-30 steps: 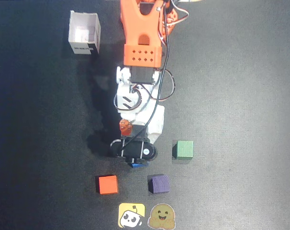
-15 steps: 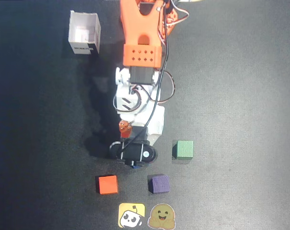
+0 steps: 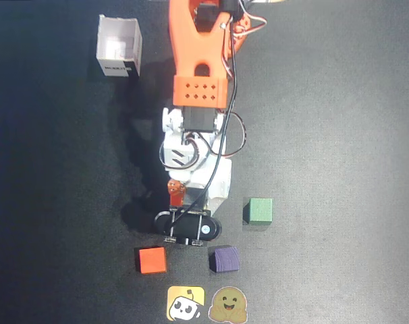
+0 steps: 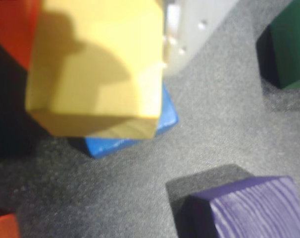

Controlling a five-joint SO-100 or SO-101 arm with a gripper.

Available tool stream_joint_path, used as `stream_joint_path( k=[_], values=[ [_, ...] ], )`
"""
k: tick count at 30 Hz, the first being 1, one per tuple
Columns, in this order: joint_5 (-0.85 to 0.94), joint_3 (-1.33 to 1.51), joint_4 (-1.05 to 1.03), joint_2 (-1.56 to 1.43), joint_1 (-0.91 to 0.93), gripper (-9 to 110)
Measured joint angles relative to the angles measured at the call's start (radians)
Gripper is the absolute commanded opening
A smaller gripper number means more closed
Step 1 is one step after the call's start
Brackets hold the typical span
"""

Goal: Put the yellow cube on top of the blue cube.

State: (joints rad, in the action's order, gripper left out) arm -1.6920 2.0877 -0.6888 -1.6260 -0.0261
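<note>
- Placing step in hand: in the wrist view the yellow cube (image 4: 95, 69) sits clamped in the pincer (image 4: 98, 64), right over the blue cube (image 4: 135, 131).
- Pincer is clenched on the yellow cube: orange finger (image 4: 11, 29) on its left side, white finger (image 4: 194, 29) against its right side.
- Yellow cube covers most of the blue cube; only the blue one's lower edge and right corner peek out beneath.
- Cannot tell whether yellow already touches blue or hangs just above it; it looks very close.
- Yellow cube seems a bit twisted relative to the blue one, edges not parallel.
- Overhead view: arm (image 3: 198, 61) reaches down the frame, and the wrist and its camera (image 3: 189, 227) hide both task cubes.
- Neighbours on the dark tabletop (image 3: 339, 121): orange cube (image 3: 152, 260) near on the left, purple cube (image 3: 225, 259) near on the right, green cube (image 3: 260, 211) further right, all apart from the stack.
- Two stickers at the bottom edge: yellow face sticker (image 3: 185, 304) and brown blob sticker (image 3: 229, 305). White box (image 3: 119, 47) well apart at top left.
- Judgement: task is nearly done; only seating and release remain.
- Next move calls for settling the yellow cube flat on the blue top, spreading the fingers gently, then lifting straight up.
- Risk, as a guess: the offset and twist may leave yellow overhanging, and a sideways retreat could drag it off.
</note>
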Motion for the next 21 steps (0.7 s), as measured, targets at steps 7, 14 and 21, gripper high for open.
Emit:
stream_joint_path(
  k=[7,14,21],
  values=[
    [0.000,-0.012,0.000,0.012,0.000,12],
    [0.000,-0.017,0.000,0.017,-0.006,17],
    [0.000,-0.017,0.000,0.018,-0.008,21]
  ],
)
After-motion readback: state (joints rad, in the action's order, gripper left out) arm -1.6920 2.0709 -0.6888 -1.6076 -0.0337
